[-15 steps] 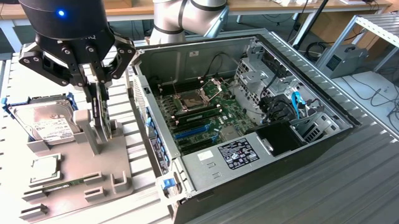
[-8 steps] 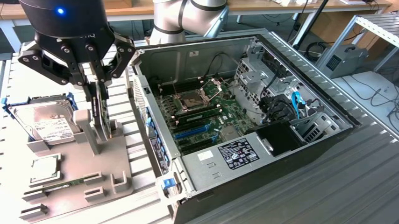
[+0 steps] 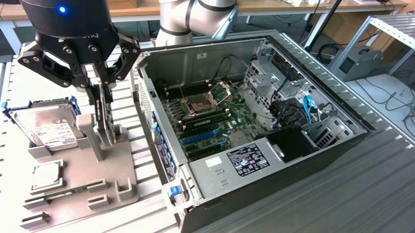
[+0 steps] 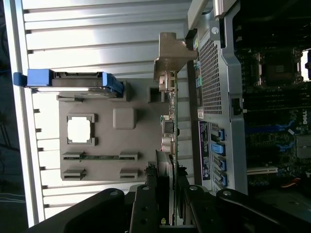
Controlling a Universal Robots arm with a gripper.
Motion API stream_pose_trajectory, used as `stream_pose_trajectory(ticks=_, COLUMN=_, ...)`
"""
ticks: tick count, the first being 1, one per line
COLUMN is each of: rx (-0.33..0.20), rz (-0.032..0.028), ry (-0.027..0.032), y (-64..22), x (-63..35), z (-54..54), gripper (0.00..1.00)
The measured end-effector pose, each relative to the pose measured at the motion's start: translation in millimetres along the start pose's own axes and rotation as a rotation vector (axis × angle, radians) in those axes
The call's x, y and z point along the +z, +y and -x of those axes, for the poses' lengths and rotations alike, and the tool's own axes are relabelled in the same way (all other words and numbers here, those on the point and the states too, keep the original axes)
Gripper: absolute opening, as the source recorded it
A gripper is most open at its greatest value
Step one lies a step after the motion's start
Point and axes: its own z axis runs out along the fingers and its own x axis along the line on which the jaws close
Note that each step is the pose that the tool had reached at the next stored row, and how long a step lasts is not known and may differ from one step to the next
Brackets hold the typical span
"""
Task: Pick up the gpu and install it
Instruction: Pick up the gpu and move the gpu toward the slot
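Note:
The gpu (image 3: 104,114) stands on edge in the grey fixture (image 3: 75,167), beside the open computer case (image 3: 259,162). In the wrist view the gpu (image 4: 171,128) is seen edge-on, green board and components running to its silver end bracket (image 4: 171,53). My gripper (image 3: 102,86) is directly above the card, its black fingers down on either side of the card's upper edge. In the wrist view my gripper (image 4: 170,196) has the card's near end pressed between its fingers. The card's lower edge still sits at the fixture's post.
A hard drive (image 3: 48,127) in a blue bracket, a processor (image 3: 46,174) and a memory stick (image 3: 65,193) rest on the same fixture. Inside the case lies the motherboard (image 3: 207,114) with blue slots (image 3: 198,137). The case wall (image 4: 214,97) stands close beside the card.

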Motion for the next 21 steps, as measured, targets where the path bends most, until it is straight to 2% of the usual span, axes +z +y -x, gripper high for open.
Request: stream_pose_trajectory(ticks=21, rx=0.000, rz=-0.0001, ry=0.0000, y=0.2, x=-7.0, z=0.2, gripper=0.26)
